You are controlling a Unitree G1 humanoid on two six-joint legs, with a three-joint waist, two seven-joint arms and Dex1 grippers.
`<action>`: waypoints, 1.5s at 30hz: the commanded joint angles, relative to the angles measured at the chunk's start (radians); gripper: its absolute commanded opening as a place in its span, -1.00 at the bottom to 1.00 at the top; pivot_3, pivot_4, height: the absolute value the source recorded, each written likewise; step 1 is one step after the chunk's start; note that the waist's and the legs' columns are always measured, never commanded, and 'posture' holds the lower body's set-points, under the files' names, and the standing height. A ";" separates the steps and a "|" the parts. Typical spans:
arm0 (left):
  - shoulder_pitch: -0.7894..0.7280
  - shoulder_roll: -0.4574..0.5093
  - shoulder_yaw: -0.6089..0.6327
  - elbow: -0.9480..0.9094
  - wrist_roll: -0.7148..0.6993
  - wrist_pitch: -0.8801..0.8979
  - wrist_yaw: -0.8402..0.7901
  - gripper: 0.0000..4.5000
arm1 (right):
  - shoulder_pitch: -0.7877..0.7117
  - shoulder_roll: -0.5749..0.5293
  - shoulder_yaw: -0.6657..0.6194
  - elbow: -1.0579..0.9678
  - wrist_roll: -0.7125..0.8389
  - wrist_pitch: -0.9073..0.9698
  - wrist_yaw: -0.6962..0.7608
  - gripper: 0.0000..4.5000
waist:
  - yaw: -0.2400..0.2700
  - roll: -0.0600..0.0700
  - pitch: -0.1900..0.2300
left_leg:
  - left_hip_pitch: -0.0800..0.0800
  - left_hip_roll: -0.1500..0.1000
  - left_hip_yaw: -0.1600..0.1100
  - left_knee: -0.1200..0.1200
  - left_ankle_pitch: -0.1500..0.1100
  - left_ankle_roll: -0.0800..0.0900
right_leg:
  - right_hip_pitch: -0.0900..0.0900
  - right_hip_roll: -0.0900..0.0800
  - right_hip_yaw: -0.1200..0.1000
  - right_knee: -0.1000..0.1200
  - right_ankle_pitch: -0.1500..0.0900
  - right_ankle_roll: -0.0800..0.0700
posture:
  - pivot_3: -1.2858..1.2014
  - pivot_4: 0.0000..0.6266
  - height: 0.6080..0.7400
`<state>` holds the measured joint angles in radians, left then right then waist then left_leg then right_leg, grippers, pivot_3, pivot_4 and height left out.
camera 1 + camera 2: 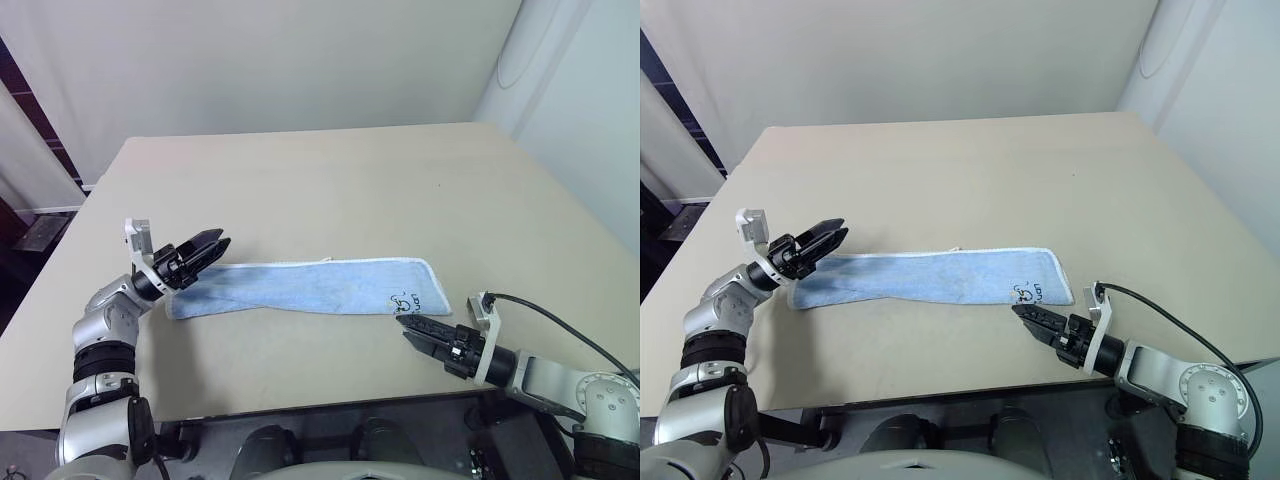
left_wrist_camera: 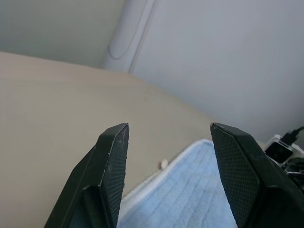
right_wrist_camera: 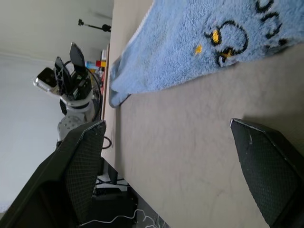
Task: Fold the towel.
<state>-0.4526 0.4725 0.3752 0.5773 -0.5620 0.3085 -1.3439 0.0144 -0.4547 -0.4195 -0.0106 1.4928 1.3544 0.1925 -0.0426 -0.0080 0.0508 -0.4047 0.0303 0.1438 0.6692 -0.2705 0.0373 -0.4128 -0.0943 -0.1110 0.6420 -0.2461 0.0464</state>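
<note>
tabletop [image 1: 330,180] bare apart from the towel [image 1: 310,288], a long flat strip near the front edge, printed mark at its right end. left claw [image 1: 208,245] open, empty, above towel's left end. right claw [image 1: 412,328] open, empty, just short of the marked corner.

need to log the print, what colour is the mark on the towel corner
Black outline with small yellow spots, on the light blue towel; the mark shows best in the right wrist view.

The left tool [image 2: 168,130], fingers parted, hovers above the towel [image 2: 190,194] on the table [image 2: 52,104].
</note>
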 commanded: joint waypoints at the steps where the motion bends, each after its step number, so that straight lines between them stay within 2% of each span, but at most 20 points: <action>1: 0.014 0.005 -0.005 -0.079 -0.034 0.026 0.018 0.27 | -0.042 -0.023 -0.059 0.092 -0.064 -0.096 -0.074 0.95 | 0.000 0.001 0.000 | 0.002 0.001 0.000 0.000 0.000 0.000 | 0.003 0.000 -0.001 -0.004 0.000 -0.001 | 0.03 -1.00 1.00; 3: 0.028 0.008 -0.007 -0.109 -0.046 0.048 0.029 0.27 | -0.059 -0.026 -0.078 0.101 -0.067 -0.129 -0.089 0.95 | -0.001 0.004 0.000 | 0.004 0.002 0.000 -0.002 0.000 0.000 | 0.006 0.001 -0.002 -0.017 0.008 0.000 | 0.03 -1.00 1.00; 7: 0.049 0.021 -0.007 -0.147 -0.060 0.076 0.038 0.27 | -0.090 -0.019 -0.119 0.153 -0.050 -0.172 -0.145 0.95 | 0.004 0.011 -0.003 | -0.008 0.004 0.001 -0.006 -0.001 0.000 | 0.009 0.006 -0.001 -0.045 0.029 0.006 | 0.03 -1.00 1.00; 8: 0.052 0.025 -0.006 -0.151 -0.064 0.080 0.041 0.27 | -0.094 -0.018 -0.125 0.163 -0.044 -0.174 -0.155 0.95 | 0.010 0.011 -0.003 | -0.012 0.004 0.002 -0.006 -0.001 0.000 | 0.010 0.006 0.001 -0.045 0.031 0.003 | 0.03 -1.00 1.00; 9: 0.055 0.028 -0.007 -0.154 -0.063 0.080 0.042 0.27 | -0.094 -0.019 -0.125 0.159 -0.052 -0.179 -0.152 0.95 | 0.024 0.003 -0.007 | -0.020 0.004 0.006 -0.009 -0.001 0.000 | 0.009 0.008 0.004 -0.037 0.031 0.002 | 0.03 -1.00 1.00; 10: 0.057 0.030 -0.007 -0.155 -0.063 0.079 0.042 0.27 | -0.094 -0.020 -0.124 0.155 -0.059 -0.182 -0.147 0.95 | 0.031 -0.001 -0.009 | -0.016 0.004 0.022 -0.014 0.000 0.000 | 0.010 0.005 0.014 -0.008 0.013 0.000 | 0.03 -1.00 1.00; 11: 0.058 0.031 -0.007 -0.156 -0.062 0.078 0.042 0.27 | -0.094 -0.019 -0.124 0.152 -0.063 -0.184 -0.147 0.95 | 0.033 -0.003 -0.010 | -0.007 0.001 0.030 -0.020 0.001 0.002 | 0.014 0.006 0.023 0.003 -0.009 0.004 | 0.03 -1.00 1.00; 12: 0.060 0.032 -0.007 -0.157 -0.063 0.078 0.042 0.27 | -0.095 -0.018 -0.124 0.151 -0.063 -0.185 -0.151 0.95 | 0.034 -0.002 -0.009 | -0.001 -0.001 0.035 -0.019 0.001 0.002 | 0.010 0.003 0.029 0.003 -0.019 0.010 | 0.03 -1.00 1.00; 13: 0.063 0.034 -0.009 -0.159 -0.062 0.076 0.041 0.27 | -0.097 -0.015 -0.125 0.149 -0.068 -0.191 -0.155 0.95 | 0.032 0.000 -0.009 | 0.002 -0.001 0.036 -0.020 0.002 0.002 | 0.005 -0.002 0.027 0.000 -0.019 0.008 | 0.03 -1.00 1.00; 17: 0.083 0.035 -0.009 -0.160 -0.062 0.067 0.036 0.27 | -0.109 -0.029 -0.133 0.158 -0.103 -0.224 -0.162 0.95 | 0.023 0.010 -0.013 | -0.002 0.001 0.027 -0.020 0.003 -0.001 | 0.010 -0.003 0.015 -0.013 -0.014 0.000 | 0.03 -1.00 1.00; 19: 0.091 0.037 -0.016 -0.152 -0.055 0.055 0.025 0.27 | -0.110 -0.036 -0.143 0.170 -0.096 -0.221 -0.163 0.95 | 0.022 0.009 -0.014 | -0.003 0.001 0.028 -0.020 0.003 0.000 | 0.011 -0.004 0.013 -0.020 -0.007 0.008 | 0.03 -1.00 1.00; 22: 0.097 0.023 -0.031 -0.172 -0.053 0.054 0.035 0.27 | -0.106 -0.042 -0.148 0.166 -0.092 -0.217 -0.152 0.70 | 0.025 0.008 -0.014 | -0.005 0.001 0.030 -0.020 0.002 0.002 | 0.012 -0.003 0.013 -0.028 -0.005 0.010 | 0.03 -1.00 1.00; 32: 0.068 0.036 -0.045 -0.155 -0.070 0.073 0.032 0.27 | -0.083 -0.005 -0.150 0.087 -0.110 -0.264 -0.140 -0.93 | 0.022 0.008 -0.014 | -0.011 0.003 0.036 -0.019 0.002 0.003 | 0.007 -0.001 0.015 -0.024 -0.007 0.014 | 0.03 -1.00 1.00; 33: 0.069 0.041 -0.047 -0.153 -0.072 0.079 0.023 0.27 | -0.084 -0.005 -0.162 0.082 -0.108 -0.275 -0.140 -0.99 | 0.022 0.008 -0.014 | -0.010 0.003 0.036 -0.019 0.001 0.005 | 0.007 -0.001 0.015 -0.024 -0.007 0.014 | 0.03 -1.00 1.00; 41: 0.098 0.062 -0.068 -0.178 -0.076 0.118 -0.018 0.27 | -0.124 -0.047 -0.285 0.089 -0.044 -0.341 -0.180 -0.99 | 0.023 0.009 -0.013 | -0.010 0.003 0.038 -0.018 -0.001 0.008 | 0.005 -0.003 0.016 -0.024 -0.007 0.014 | 0.03 -1.00 1.00; 45: 0.107 0.054 -0.080 -0.200 -0.078 0.122 -0.010 0.27 | -0.114 -0.069 -0.284 0.085 -0.065 -0.346 -0.170 -0.99 | 0.022 0.009 -0.013 | -0.010 0.004 0.038 -0.018 0.000 0.007 | 0.006 -0.002 0.016 -0.024 -0.007 0.014 | 0.03 -1.00 1.00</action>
<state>-0.3453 0.5204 0.2939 0.4194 -0.6221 0.4294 -1.3517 -0.0908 -0.5057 -0.6832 0.0898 1.4209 1.0205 0.0167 -0.0203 0.0013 0.0374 -0.4150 0.0339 0.1815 0.6508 -0.2707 0.0442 -0.4070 -0.0966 -0.0951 0.6182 -0.2534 0.0600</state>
